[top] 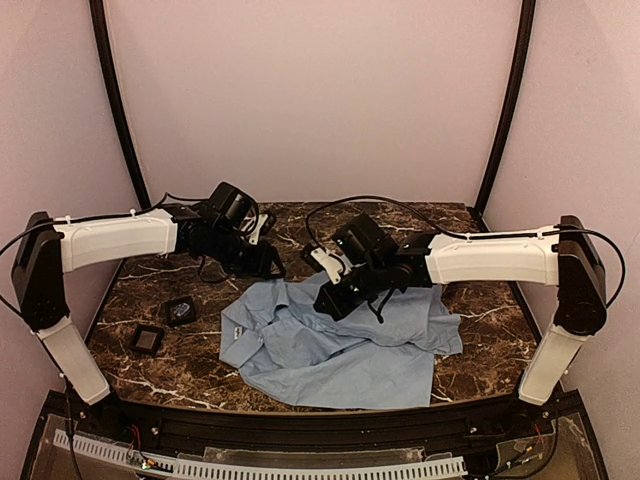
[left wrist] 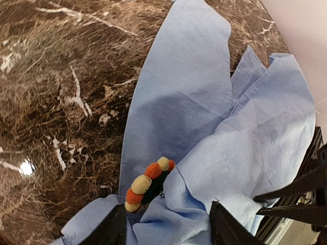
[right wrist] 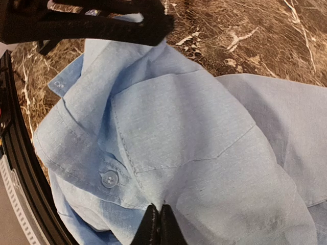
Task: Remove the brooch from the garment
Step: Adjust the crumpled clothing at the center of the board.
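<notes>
Top: garment (top: 340,350) lies crumpled on the table (top: 190,375). Left wrist: brooch (left wrist: 147,185) sits in a fold, left gripper (left wrist: 166,232) spread wide just short of it. Right wrist: right gripper (right wrist: 158,222) is pinching cloth. If that slips, the fabric probably lifts with the pin.

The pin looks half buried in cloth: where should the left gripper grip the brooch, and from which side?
I'd pinch the brooch by its exposed arc of petals, advancing the left gripper straight ahead; its open fingers stand to either side of it. A fold of the garment covers the brooch's right side, leaving only that arc free.
</notes>
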